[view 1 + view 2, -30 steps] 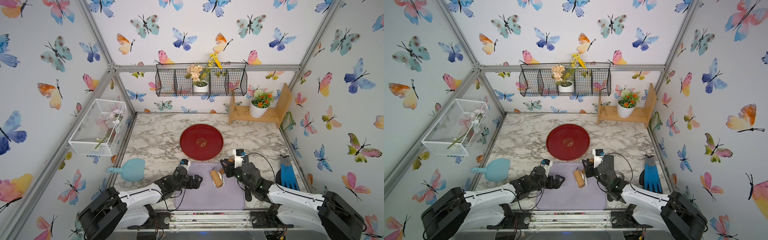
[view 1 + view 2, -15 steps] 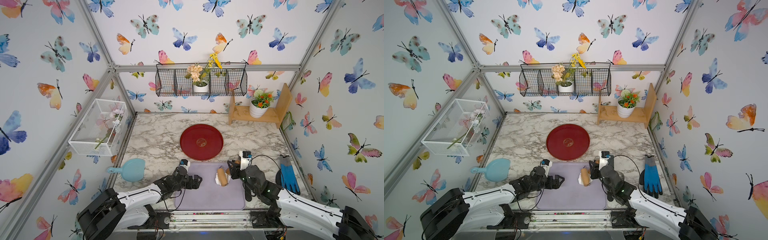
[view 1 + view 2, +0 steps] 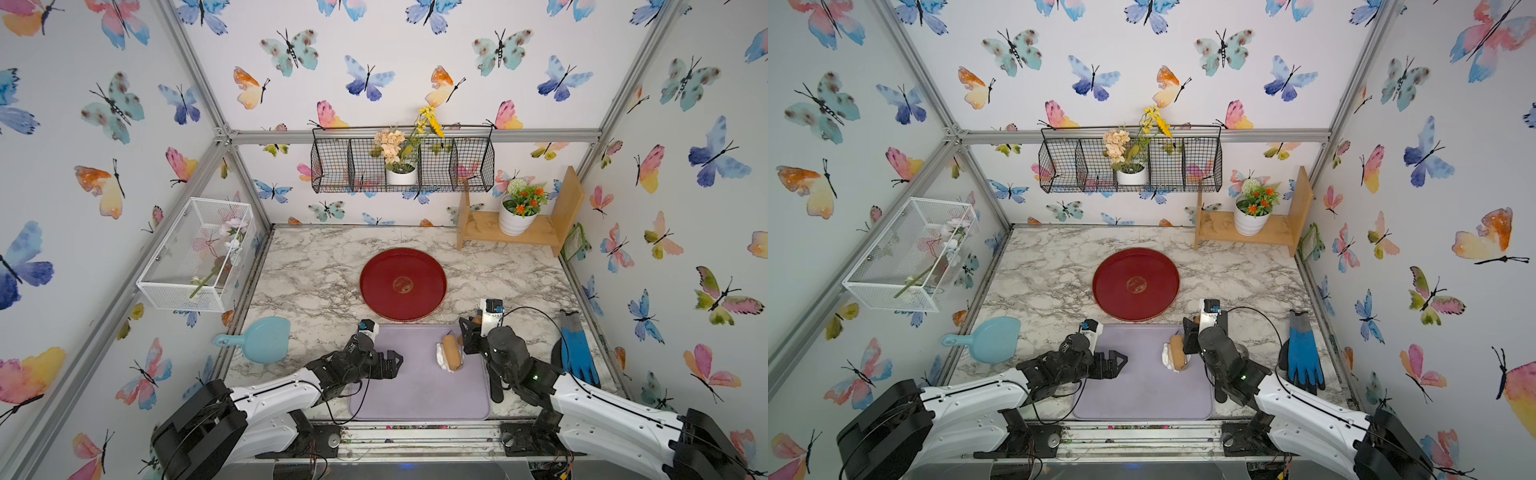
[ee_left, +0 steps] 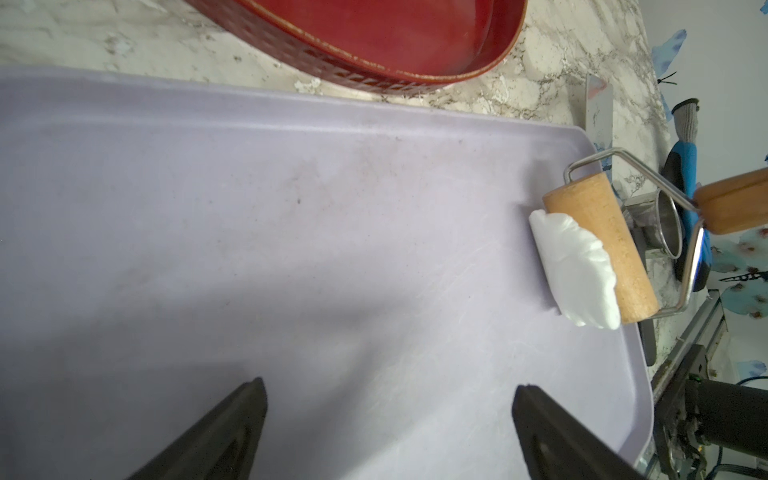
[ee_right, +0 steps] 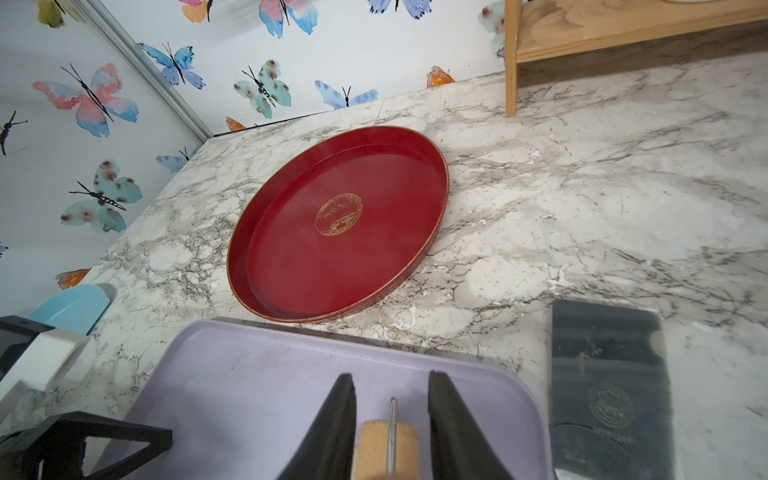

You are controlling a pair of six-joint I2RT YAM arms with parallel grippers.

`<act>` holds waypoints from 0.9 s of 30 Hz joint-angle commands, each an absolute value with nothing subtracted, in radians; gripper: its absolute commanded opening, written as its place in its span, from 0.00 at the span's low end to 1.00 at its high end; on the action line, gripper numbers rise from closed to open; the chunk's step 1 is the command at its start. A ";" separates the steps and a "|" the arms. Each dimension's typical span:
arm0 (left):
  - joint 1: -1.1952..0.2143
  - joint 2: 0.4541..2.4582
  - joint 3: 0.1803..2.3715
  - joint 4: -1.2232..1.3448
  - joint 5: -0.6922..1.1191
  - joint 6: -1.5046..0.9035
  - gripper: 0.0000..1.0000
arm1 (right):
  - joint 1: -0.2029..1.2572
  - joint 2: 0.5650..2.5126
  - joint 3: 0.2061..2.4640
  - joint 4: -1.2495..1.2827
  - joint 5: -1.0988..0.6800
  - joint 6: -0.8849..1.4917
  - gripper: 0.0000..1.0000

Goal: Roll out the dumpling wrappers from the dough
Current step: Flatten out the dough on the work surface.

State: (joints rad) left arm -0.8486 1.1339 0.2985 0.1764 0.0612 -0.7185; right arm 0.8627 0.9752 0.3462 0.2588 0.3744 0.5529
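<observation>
The dough point(image 3: 440, 359) point(image 3: 1166, 356) point(image 4: 575, 274) is a lumpy white mass near the right edge of the purple mat point(image 3: 415, 395) point(image 3: 1142, 395). The wooden roller's barrel point(image 3: 452, 352) point(image 3: 1178, 352) point(image 4: 602, 249) lies on the dough's right side. My right gripper point(image 3: 467, 338) point(image 5: 390, 380) is shut on the roller's wooden handle point(image 5: 388, 451). My left gripper point(image 3: 395, 361) point(image 3: 1119, 361) point(image 4: 390, 384) hovers open and empty over the mat's left part. The red tray point(image 3: 403, 284) point(image 5: 332, 232) lies bare just behind the mat. No dumpling wrappers are in view.
A light blue scoop point(image 3: 266, 345) lies left of the mat and a blue glove point(image 3: 577, 353) to its right. A black scraper point(image 5: 606, 386) and a metal ring cutter point(image 4: 665, 224) sit by the mat's right edge. A wooden shelf with a plant point(image 3: 519, 232) stands at the back right.
My right arm has drawn the roller a little to the right across the dough, which now shows more at the barrel's left. The left arm has not moved.
</observation>
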 commanded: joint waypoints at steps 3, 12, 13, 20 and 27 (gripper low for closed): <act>-0.853 1.134 0.314 0.129 0.030 -0.718 0.99 | 0.890 1.113 0.270 0.254 0.220 0.597 0.02; -0.854 1.138 0.315 0.133 0.032 -0.715 0.99 | 0.937 1.235 0.269 0.355 0.222 0.633 0.02; -0.853 1.140 0.317 0.133 0.031 -0.717 0.99 | 0.937 1.242 0.269 0.358 0.221 0.637 0.03; -0.853 1.134 0.311 0.135 0.032 -0.719 0.99 | 0.936 1.169 0.308 0.343 0.255 0.646 0.03; -0.854 1.119 0.309 0.123 0.027 -0.719 0.99 | 0.936 1.014 0.391 0.162 0.429 0.595 0.03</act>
